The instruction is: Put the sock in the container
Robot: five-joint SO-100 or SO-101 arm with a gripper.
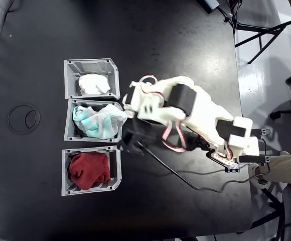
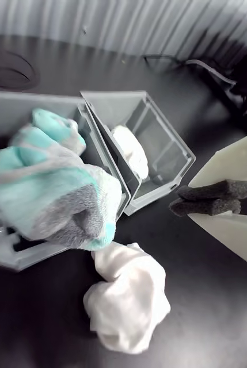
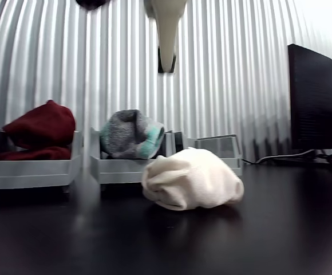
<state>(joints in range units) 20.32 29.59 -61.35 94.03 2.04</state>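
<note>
Lying inside the gray plastic rectangular bin with one chamfered corner (image 2: 158,192), the small white balled-up sock (image 2: 132,152) sits to the left of the pincer (image 2: 178,205) and a little beyond it in the wrist view, resting against the bin's near wall. In the fixed view the same sock (image 1: 94,84) is a smooth, roughly triangular lump filling much of that bin (image 1: 90,63). The pincer's two black foam pads (image 2: 215,190) are pressed together with nothing between them, so it is closed and empty.

Below the pincer and to its left in the wrist view, a larger, lumpier white cloth bundle (image 2: 129,305) lies on the black counter (image 2: 215,322), just outside the bins. A teal, white and gray sock bundle (image 2: 48,190) overflows the neighbouring bin further left of the pincer.

The sock looks light, soft and easily squashed, with no stiffness and nothing to break. Its knit surface should grip the foam pads well rather than slip. If it has to be taken up again, the best hold is probably across the thick middle of the ball, with the pads opened wide and pushed down into the cloth. A pinch on a loose outer fold could let the ball unroll. Judging by how it lies, the sock is already in place.
</note>
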